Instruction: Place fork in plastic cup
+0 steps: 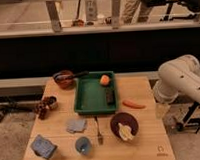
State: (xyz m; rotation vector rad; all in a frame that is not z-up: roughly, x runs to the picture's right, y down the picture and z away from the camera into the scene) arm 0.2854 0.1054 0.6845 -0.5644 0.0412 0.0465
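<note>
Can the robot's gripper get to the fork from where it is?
Probably yes. The gripper hangs at the right edge of the table, and the fork lies uncovered between the cloth and the dark red bowl.

My white arm (181,78) reaches in from the right, folded at the elbow. My tool (162,110) hangs below it, just beside the worktop's (146,142) right edge, fingers spread apart, holding nothing.

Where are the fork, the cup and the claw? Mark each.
fork (98,127), camera view, mid-handle.
cup (83,145), camera view, its middle.
claw (162,111), camera view, between its fingertips, beyond the table's (146,145) right edge.
</note>
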